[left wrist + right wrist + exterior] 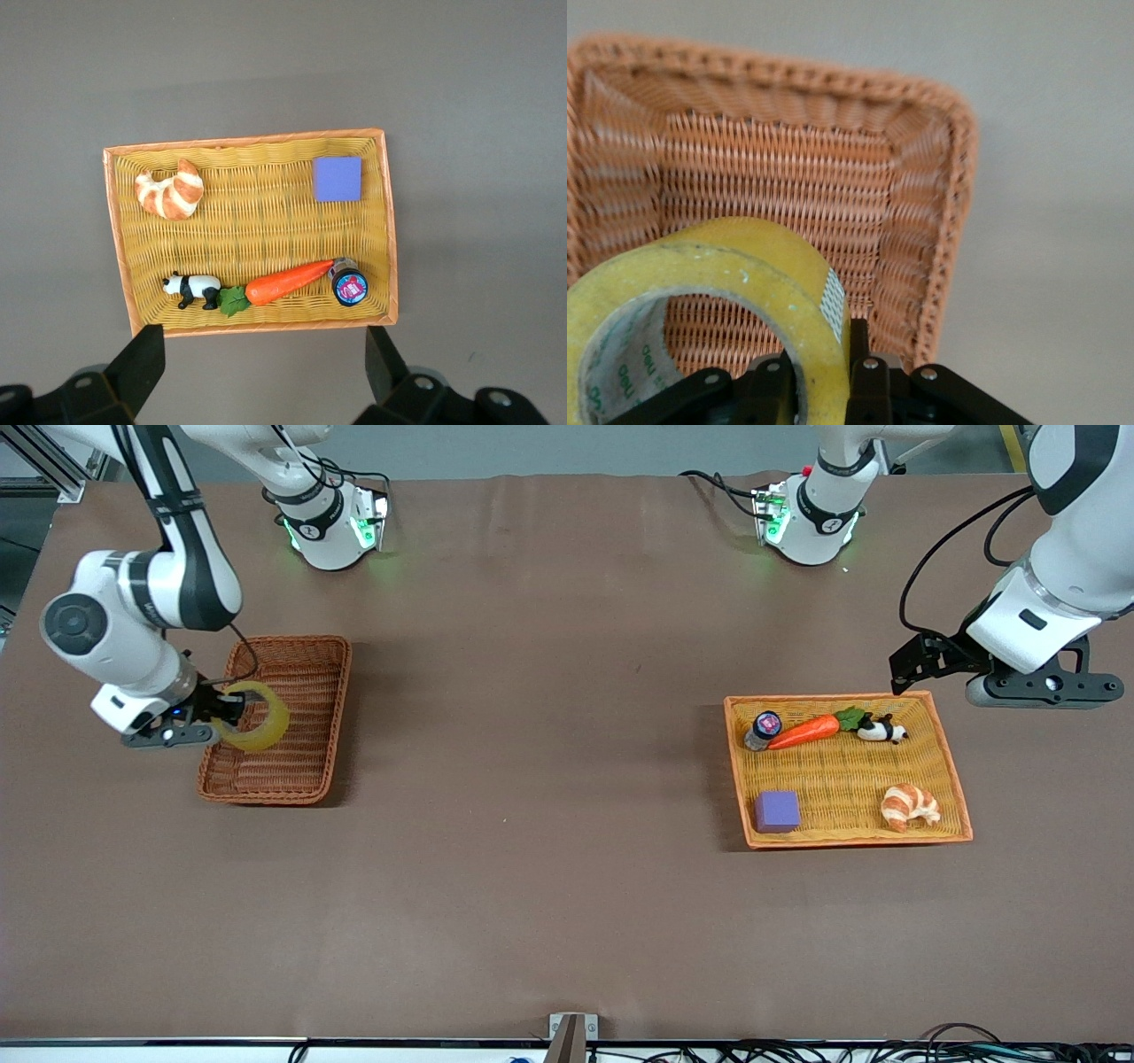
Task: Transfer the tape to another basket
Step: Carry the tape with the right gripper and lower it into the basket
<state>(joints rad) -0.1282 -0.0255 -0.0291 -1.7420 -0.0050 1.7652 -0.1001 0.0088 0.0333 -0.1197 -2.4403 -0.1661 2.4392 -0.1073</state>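
Observation:
The yellowish tape roll (pixel 259 719) hangs in my right gripper (pixel 232 710), which is shut on the roll's wall, over the dark reddish-brown wicker basket (pixel 330 717) at the right arm's end of the table. In the right wrist view the tape (pixel 744 266) is pinched between the fingers of the right gripper (pixel 828 367), with the basket's woven floor (pixel 788 168) below it. My left gripper (pixel 912 671) is open and empty above the table, beside the rim of the orange-yellow tray (pixel 952 779). It also shows open in the left wrist view (pixel 261 363).
The orange-yellow tray (pixel 120 239) holds a purple cube (pixel 777 811), a croissant (pixel 909 806), a carrot (pixel 811 730), a panda figure (pixel 881 731) and a small jar (pixel 764 729). Brown table surface lies between the two baskets.

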